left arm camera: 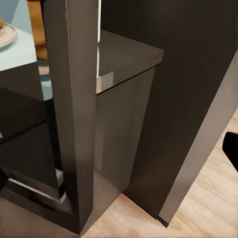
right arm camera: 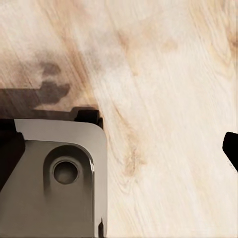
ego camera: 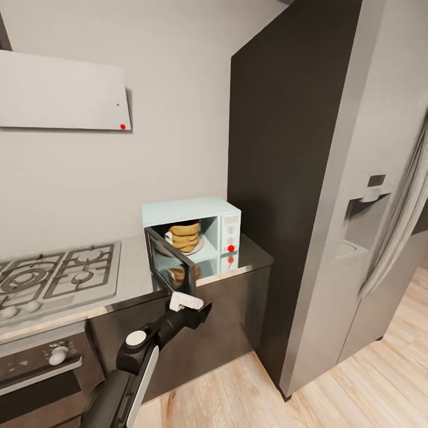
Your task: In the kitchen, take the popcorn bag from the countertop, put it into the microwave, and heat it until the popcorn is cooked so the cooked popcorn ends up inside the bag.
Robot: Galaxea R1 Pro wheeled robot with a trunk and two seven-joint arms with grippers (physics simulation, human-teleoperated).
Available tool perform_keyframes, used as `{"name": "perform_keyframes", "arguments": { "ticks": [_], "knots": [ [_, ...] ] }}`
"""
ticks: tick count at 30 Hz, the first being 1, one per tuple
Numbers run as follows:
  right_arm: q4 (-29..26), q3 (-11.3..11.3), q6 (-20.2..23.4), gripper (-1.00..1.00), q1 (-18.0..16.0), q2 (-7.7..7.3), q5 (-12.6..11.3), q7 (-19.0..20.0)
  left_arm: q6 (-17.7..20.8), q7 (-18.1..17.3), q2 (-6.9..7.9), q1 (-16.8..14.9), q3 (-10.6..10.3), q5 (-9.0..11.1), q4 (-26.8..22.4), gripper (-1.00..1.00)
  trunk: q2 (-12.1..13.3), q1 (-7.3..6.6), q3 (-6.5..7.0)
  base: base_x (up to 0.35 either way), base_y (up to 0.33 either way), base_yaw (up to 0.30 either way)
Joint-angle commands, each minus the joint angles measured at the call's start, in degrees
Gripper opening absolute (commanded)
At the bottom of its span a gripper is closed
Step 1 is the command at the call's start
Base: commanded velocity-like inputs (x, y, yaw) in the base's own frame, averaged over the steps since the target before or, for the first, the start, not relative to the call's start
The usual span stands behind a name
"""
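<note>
The bag sits on the turntable inside the microwave, whose door stands swung out over the countertop edge. The sack is upright, its wrinkled tan paper bulging above the plate, with a rolled rim at the top. It looks light and soft, the sort of thing that crumples under a hard squeeze and tips if nudged; any further hold is best taken gently across the rolled rim, where the paper is doubled and stiffer. No such hold seems needed now, since the bag appears already placed.

The left gripper hovers at the door's lower outer corner, touching or just short of it. How far its jaws are parted cannot be told from the head view, and the left wrist view shows the dark door edge close up, with a black fingertip at the right edge; nothing is seen held. The right wrist camera looks down on the wood floor and part of the robot's grey base; that claw's state cannot be told either.

By this reading, the door remains to be pushed shut, a rigid hinged panel that should swing easily under a steady press, before heating starts. A hob lies further along the worktop.
</note>
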Motion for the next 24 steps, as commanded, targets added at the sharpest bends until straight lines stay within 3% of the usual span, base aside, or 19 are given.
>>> {"name": "perform_keyframes", "arguments": {
  "ticks": [1,6,24],
  "knots": [
    [0.2,-0.5,-0.3,1.0,-0.1,-0.05,0.5,-0.1,0.5,-0.7,-0.04,0.0,-1.0,0.4,-0.1,1.0,-0.1,0.0,-0.08,0.0,0.0,0.0],
    [0.2,-0.4,-0.5,1.0,-0.1,0.04,0.5,-0.9,0.5,-0.4,-0.1,0.0,-1.1,0.2,0.3,1.0,-0.1,0.0,-0.08,0.097,0.0,0.0],
    [0.2,-0.4,-0.5,1.0,-0.1,0.3,0.5,-1.0,0.5,-0.4,-0.28,0.0,-1.2,0.3,0.6,1.0,-0.1,0.0,-0.08,0.317,0.0,0.0]
  ]
}}
